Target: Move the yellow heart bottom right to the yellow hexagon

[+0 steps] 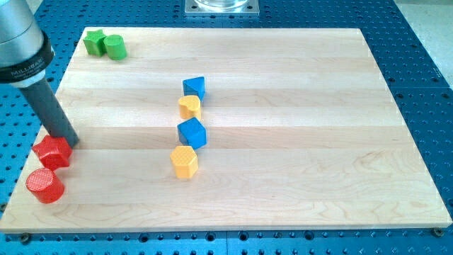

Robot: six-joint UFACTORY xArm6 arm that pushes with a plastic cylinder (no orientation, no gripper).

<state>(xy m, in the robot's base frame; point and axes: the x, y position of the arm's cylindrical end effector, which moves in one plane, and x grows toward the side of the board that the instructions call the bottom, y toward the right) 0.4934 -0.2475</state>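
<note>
A yellow heart point(190, 107) lies near the board's middle, just below a blue block point(195, 88). A yellow hexagon point(184, 161) lies lower, just below a blue cube point(192, 132). The four form a rough column. My tip point(71, 142) is at the view's far left, touching the upper right side of a red block point(53, 151). It is far to the left of the yellow heart and the yellow hexagon.
A red cylinder point(45, 185) sits below the red block near the board's left edge. Two green blocks point(95, 42) point(115, 47) sit together at the top left corner. The wooden board point(297, 142) lies on a blue perforated table.
</note>
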